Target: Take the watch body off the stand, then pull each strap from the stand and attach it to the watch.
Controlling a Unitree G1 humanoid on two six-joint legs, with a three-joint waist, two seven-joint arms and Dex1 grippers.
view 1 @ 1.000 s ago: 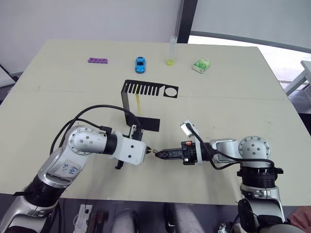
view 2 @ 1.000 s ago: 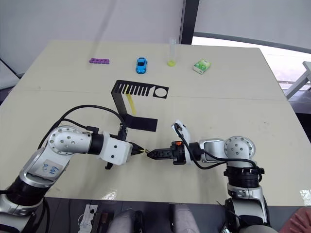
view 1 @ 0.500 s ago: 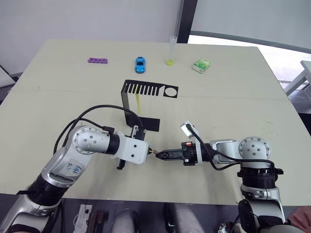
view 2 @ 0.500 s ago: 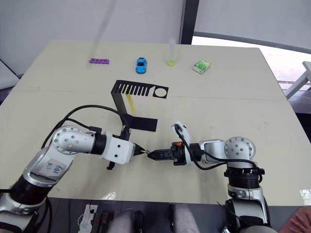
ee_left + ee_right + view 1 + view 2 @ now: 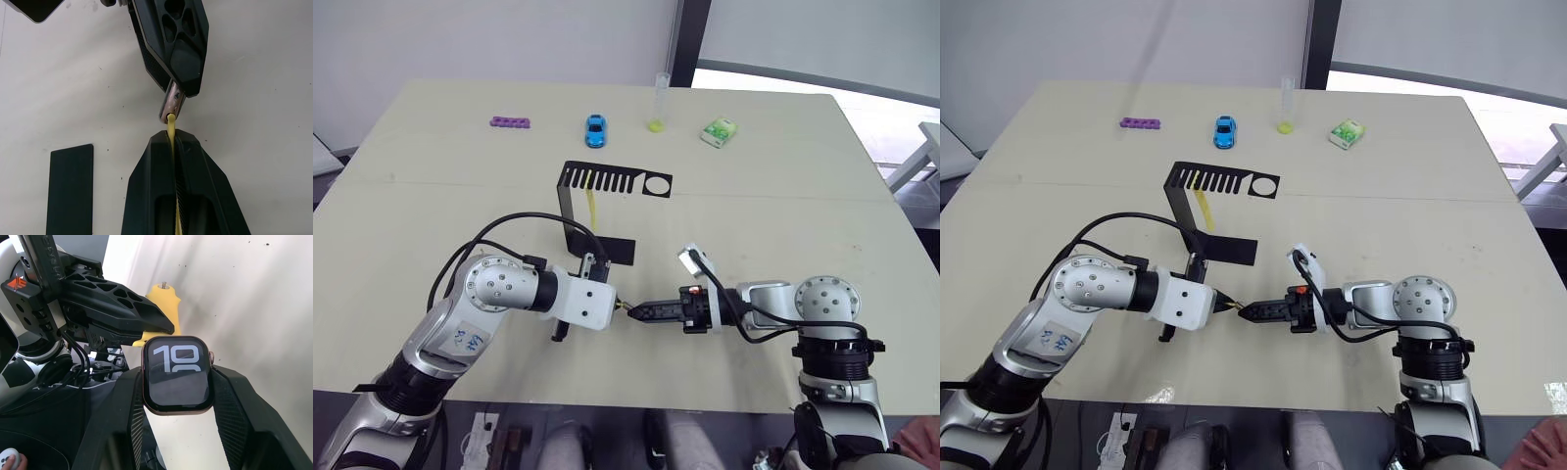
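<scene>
Head views: left hand and right hand meet tip to tip at the near middle of the surface, just near the stand's base. One yellow strap hangs from the stand's slotted top plate. Toy car, tube, green packet and purple piece sit along the far edge.

Left wrist view: left hand clenched on the other yellow strap, its end touching the watch body's edge.

Right wrist view: right hand grasping the watch body, white digits on its screen, strap end just beyond it.
</scene>
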